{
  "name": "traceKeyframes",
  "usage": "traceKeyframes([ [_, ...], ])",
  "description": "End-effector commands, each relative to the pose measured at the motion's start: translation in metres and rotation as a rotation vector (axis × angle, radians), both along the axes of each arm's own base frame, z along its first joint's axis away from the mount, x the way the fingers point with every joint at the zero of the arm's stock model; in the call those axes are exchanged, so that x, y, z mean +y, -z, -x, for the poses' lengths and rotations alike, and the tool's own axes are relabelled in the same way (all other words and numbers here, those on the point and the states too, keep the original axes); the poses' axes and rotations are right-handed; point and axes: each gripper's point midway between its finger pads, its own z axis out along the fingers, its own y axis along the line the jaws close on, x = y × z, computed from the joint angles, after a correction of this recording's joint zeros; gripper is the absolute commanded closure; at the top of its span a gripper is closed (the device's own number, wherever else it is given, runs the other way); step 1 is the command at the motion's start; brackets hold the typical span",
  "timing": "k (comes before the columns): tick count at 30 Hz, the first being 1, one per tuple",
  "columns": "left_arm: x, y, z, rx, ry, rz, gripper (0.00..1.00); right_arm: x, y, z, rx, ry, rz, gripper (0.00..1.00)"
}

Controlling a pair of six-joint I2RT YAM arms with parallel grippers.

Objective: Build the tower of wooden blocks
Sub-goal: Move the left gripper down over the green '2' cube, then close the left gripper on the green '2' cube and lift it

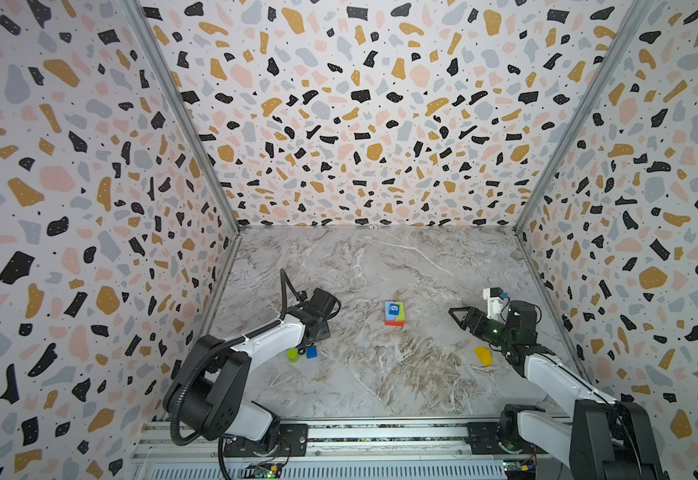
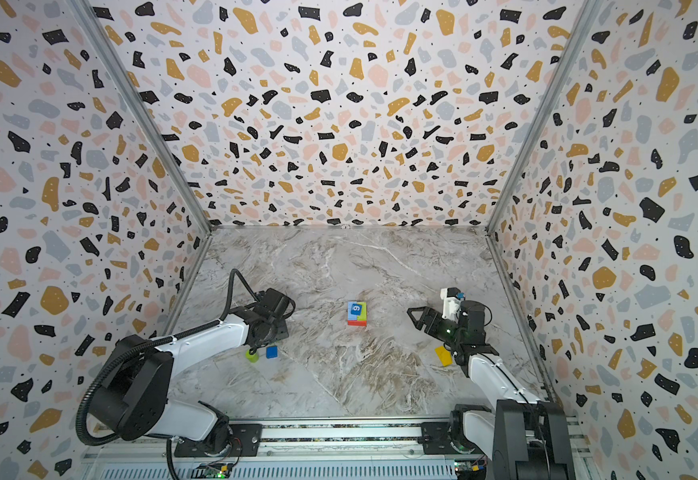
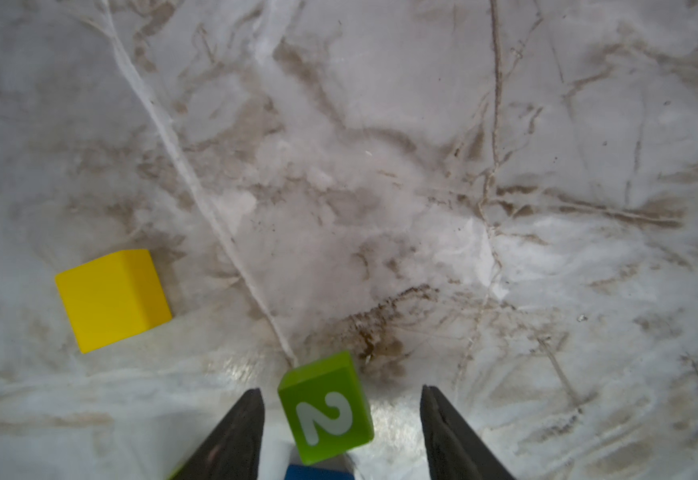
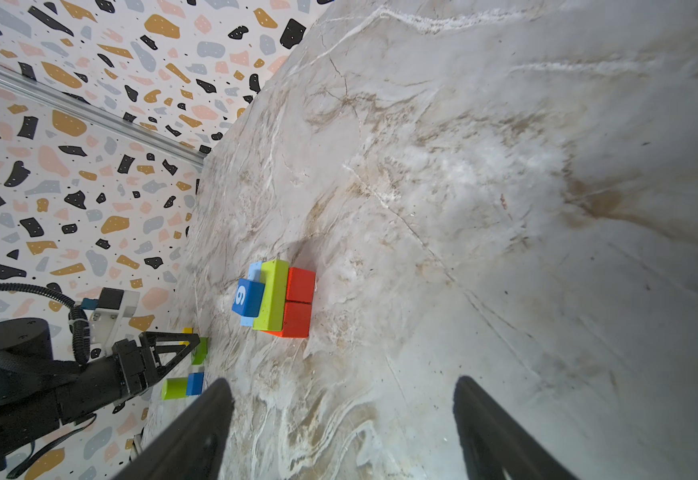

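Wood block tower (image 1: 394, 313) stands mid-surface (image 1: 380, 374): red slabs (image 4: 299, 303) at the base, lime bar (image 4: 272, 295) over them, blue cube marked 6 (image 4: 248, 297) on top. Left hand (image 3: 341, 390) is low, fingers apart either side of green cube marked 2 (image 3: 325, 409), with a gap on one side, so nothing gripped. Plain blue cube (image 1: 311, 352) and lime cylinder (image 1: 292, 354) crowd just beside it; yellow cube (image 3: 112, 299) lies near. Right hand (image 4: 343, 381) is spread wide, empty and facing the tower. Yellow wedge (image 1: 483, 355) lies by its arm.
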Motion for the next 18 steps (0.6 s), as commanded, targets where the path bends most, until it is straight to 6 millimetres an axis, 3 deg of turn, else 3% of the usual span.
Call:
traceKeyframes([
  [1, 0.001, 0.005, -0.002, -0.004, -0.014, 0.008, 0.4, 0.004, -0.011, -0.004, -0.039, -0.023, -0.001, 0.16],
  [18, 0.008, 0.018, 0.004, 0.015, -0.017, 0.002, 0.46, 0.004, -0.006, -0.004, -0.024, -0.023, -0.009, 0.17],
])
